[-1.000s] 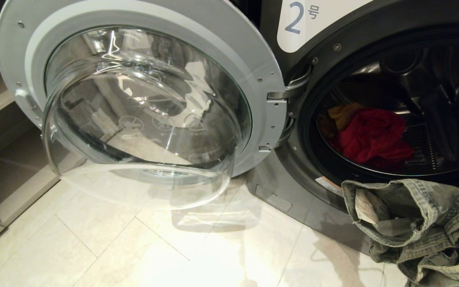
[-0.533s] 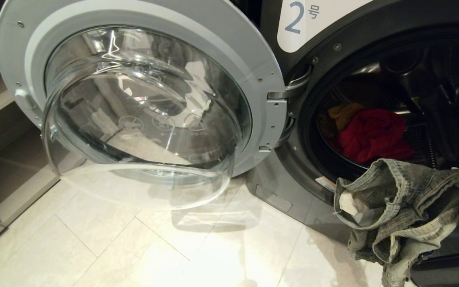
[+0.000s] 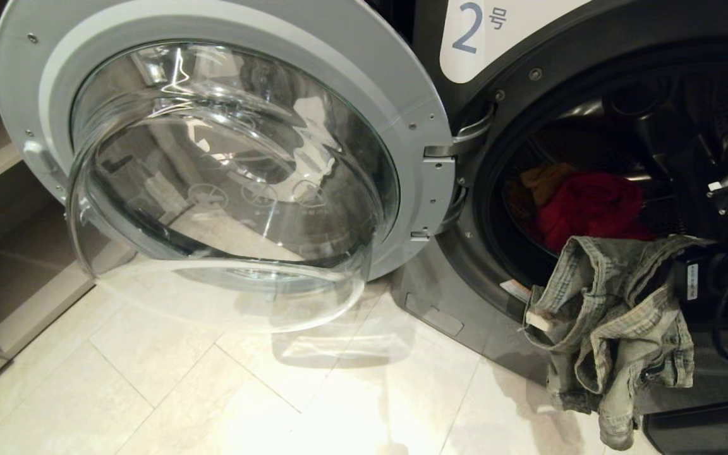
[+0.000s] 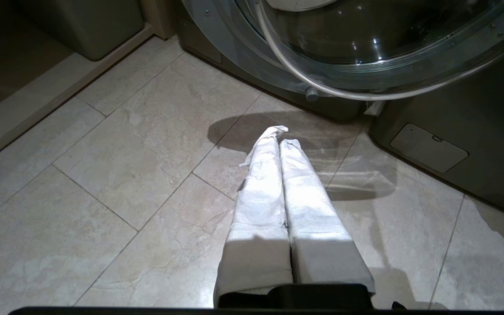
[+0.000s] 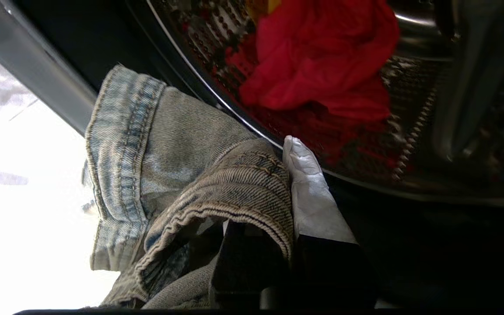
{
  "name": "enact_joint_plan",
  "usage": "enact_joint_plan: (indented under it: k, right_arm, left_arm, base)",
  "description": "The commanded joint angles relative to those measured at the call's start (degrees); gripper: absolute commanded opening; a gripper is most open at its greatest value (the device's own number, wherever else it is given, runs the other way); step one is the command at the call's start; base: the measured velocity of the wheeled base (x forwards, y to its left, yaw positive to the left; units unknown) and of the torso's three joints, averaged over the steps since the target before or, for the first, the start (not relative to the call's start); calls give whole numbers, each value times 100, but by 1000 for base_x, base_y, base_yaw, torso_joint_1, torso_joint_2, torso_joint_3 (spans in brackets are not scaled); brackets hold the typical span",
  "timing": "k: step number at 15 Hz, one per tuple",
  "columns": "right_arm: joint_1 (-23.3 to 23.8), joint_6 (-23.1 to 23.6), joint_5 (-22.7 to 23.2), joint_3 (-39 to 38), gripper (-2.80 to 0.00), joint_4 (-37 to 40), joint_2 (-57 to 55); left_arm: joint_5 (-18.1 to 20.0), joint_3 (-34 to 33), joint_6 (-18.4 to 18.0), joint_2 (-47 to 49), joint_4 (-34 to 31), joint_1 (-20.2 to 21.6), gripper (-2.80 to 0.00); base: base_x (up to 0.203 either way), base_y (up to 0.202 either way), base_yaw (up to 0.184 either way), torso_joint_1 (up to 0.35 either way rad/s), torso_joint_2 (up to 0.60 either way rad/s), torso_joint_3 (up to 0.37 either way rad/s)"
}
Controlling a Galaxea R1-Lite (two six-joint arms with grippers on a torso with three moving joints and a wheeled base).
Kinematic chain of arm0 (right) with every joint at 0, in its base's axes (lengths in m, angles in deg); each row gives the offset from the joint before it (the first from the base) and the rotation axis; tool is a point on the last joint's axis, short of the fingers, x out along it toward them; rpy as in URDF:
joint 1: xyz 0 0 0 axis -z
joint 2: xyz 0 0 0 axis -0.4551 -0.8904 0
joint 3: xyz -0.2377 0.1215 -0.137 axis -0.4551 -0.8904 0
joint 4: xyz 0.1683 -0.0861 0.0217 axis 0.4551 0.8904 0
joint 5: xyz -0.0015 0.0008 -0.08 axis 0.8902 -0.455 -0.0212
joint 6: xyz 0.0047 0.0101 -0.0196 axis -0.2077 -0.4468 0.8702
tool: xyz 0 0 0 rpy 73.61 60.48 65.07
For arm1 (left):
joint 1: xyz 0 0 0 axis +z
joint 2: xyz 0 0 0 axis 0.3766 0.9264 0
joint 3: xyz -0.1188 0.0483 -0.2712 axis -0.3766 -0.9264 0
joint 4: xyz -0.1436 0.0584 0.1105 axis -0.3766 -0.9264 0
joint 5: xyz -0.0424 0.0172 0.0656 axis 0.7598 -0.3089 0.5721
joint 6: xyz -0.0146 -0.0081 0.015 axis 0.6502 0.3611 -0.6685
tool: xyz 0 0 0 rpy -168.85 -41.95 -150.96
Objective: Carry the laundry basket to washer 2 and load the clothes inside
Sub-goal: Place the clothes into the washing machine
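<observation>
**At the mouth of washer 2, the last garment goes up**

In front of the drum opening, washer 2 [image 3: 591, 95] fills the scene, its white label with the "2" at the top and the round glass door [image 3: 225, 158] swung wide to the left over the pale floor tiles [image 3: 212, 392]. Deep in the drum [image 5: 431, 131] a red garment [image 3: 591, 212] lies heaped, with a yellow one [image 3: 544, 180] tucked just behind it, so two pieces are loaded already.

Now the action: the right gripper [image 5: 293, 197] is clamped tight on the grey-olive denim garment [image 3: 617, 316], holding it by a thick stitched hem right at the lower rim of the opening. The rest droops down the machine's front toward the floor, not yet over the lip.

That denim looks heavier and stiffer than the pieces inside, but it is soft cloth all the same: it will fold, swing and trail. A seam is a sound place to pinch, thick and unlikely to slip. The worry, I'd say, is the hanging part snagging on the rim or staying outside when released, so it wants carrying well inside.

The left gripper [image 4: 278, 144] hangs parked low over the tiles beneath the door, white-wrapped fingers pressed together on nothing. The laundry basket is nowhere in view.
</observation>
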Motion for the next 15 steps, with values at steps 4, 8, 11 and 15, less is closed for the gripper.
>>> enact_joint_plan:
  k: [4, 8, 11, 15]
  right_arm:
    - [-201, 10, -446, 154, -280, -1046, -1006]
    - [-359, 3, -1319, 303, -280, -2142, -2008]
    - [-478, -73, -2276, 1376, -280, -2568, -2957]
    - [-535, -103, -2850, 3285, -280, -2642, -3922]
  left_arm:
    - [-3, -229, 3, 0, 5, 0, -280]
    - [-3, -229, 3, 0, 8, 4, -280]
    - [-3, -229, 3, 1, 5, 0, -280]
    - [-3, -229, 3, 0, 5, 0, -280]
  base:
    - [0, 0, 0, 0, 0, 0]
    - [0, 0, 0, 0, 0, 0]
    - [0, 0, 0, 0, 0, 0]
    - [0, 0, 0, 0, 0, 0]
